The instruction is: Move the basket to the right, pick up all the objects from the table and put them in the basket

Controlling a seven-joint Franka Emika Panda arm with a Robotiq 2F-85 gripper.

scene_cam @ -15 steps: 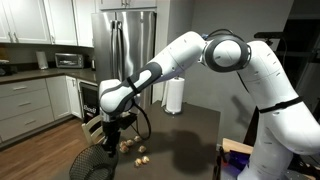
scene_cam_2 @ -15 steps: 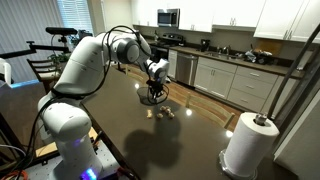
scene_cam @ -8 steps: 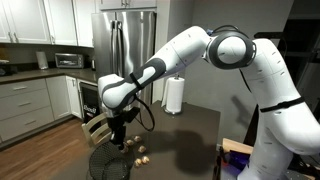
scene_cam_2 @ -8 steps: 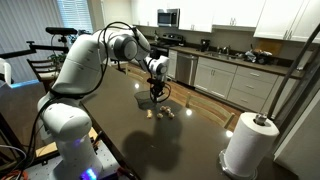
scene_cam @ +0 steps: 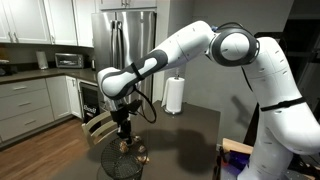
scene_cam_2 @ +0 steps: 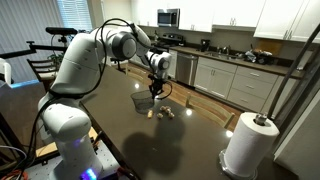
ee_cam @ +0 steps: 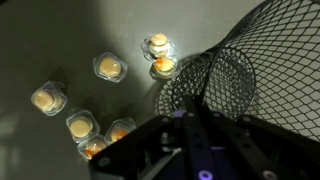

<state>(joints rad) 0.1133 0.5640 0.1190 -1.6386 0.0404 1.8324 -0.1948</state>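
My gripper (ee_cam: 190, 112) comes in from the bottom of the wrist view, its jaws shut on the rim of the dark wire-mesh basket (ee_cam: 240, 65), which spreads to the upper right. Several pale tan lumpy objects (ee_cam: 110, 67) lie on the dark table (ee_cam: 40, 40) to the basket's left; two of them sit right by its rim. In both exterior views the gripper (scene_cam: 123, 130) (scene_cam_2: 155, 88) hangs over the table's end. The basket (scene_cam: 118, 160) dangles below it, and the objects (scene_cam: 140, 153) (scene_cam_2: 160, 112) lie beside it.
A white paper-towel roll (scene_cam_2: 250, 145) (scene_cam: 174, 96) stands on the table (scene_cam_2: 200, 140) away from the gripper. A pale wooden chair (scene_cam: 95, 128) is at the table's end. Kitchen counters and a steel fridge (scene_cam: 125, 40) lie beyond.
The jaws finished closing on the basket rim. The arm has risen a little and carried the basket with it. The tan objects have stayed where they were.
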